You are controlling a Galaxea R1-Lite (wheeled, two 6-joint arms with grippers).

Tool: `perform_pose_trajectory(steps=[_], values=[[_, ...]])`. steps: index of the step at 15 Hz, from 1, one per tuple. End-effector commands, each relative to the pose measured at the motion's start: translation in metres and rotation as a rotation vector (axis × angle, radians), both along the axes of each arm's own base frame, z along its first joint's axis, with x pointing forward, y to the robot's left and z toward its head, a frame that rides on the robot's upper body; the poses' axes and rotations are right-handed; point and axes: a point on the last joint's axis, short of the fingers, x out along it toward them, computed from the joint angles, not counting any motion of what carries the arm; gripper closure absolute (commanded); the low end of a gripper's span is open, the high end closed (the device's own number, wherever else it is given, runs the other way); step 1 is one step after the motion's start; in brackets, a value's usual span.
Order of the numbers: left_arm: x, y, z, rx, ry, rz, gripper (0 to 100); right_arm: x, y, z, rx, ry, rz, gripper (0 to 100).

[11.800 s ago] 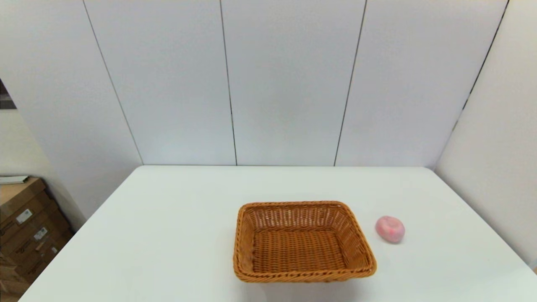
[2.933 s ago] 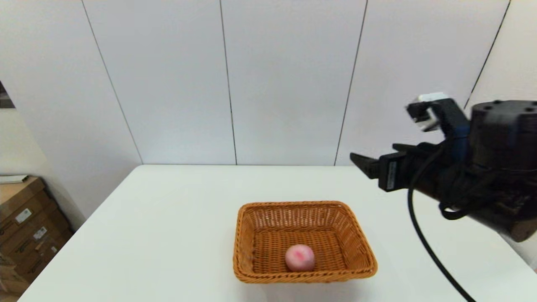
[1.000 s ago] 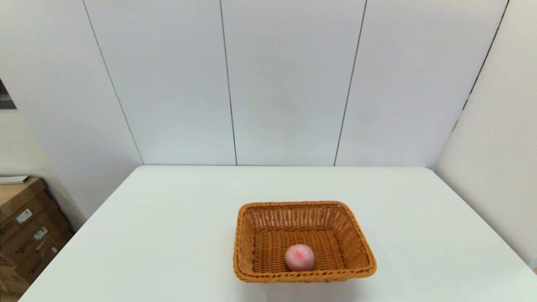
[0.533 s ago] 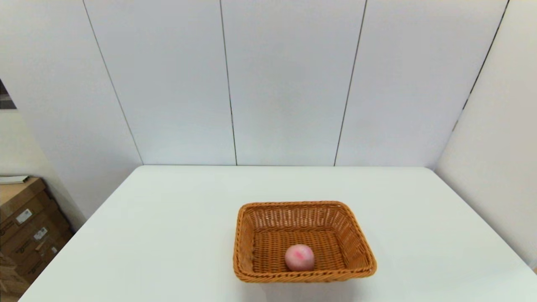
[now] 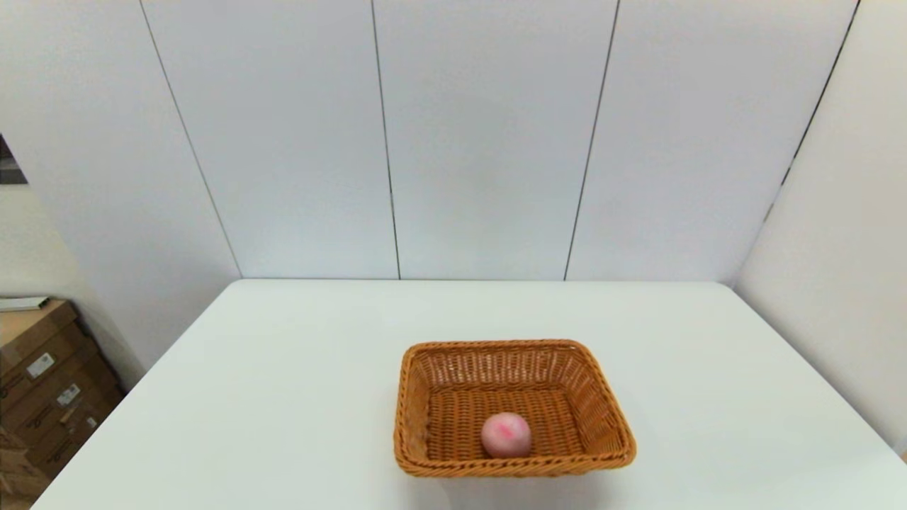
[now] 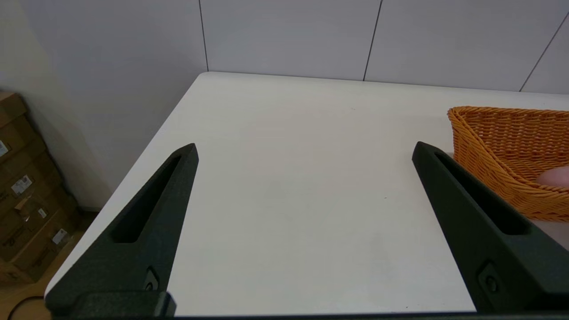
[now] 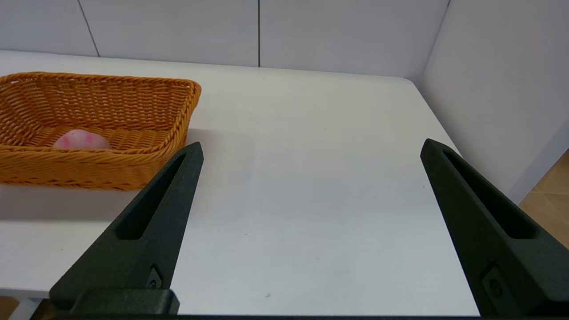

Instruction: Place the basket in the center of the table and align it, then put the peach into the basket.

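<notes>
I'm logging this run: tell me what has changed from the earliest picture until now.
The peach went from the table, right of the basket, into the basket's near half. The right gripper passed through the head view and has pulled back, jaws open and empty. The basket kept its place; the left gripper is parked, open.

The white table bears only the basket.

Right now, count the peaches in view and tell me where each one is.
1. The peach lies inside the basket, on its woven floor near the front wall, on the table. No other peach shows in any view.
</notes>
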Motion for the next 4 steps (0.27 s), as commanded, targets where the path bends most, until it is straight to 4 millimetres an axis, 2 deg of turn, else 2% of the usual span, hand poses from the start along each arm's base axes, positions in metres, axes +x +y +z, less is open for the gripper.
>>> perform_pose_trajectory(steps=[1,4], values=[[0.0,0.0,0.0,-0.001,-0.001,0.001,0,0.0,0.0,0.0,0.011,0.0,-0.002,0],[0.0,0.0,0.0,-0.001,-0.001,0.001,0,0.0,-0.0001,0.0003,0.036,-0.003,-0.003,0]])
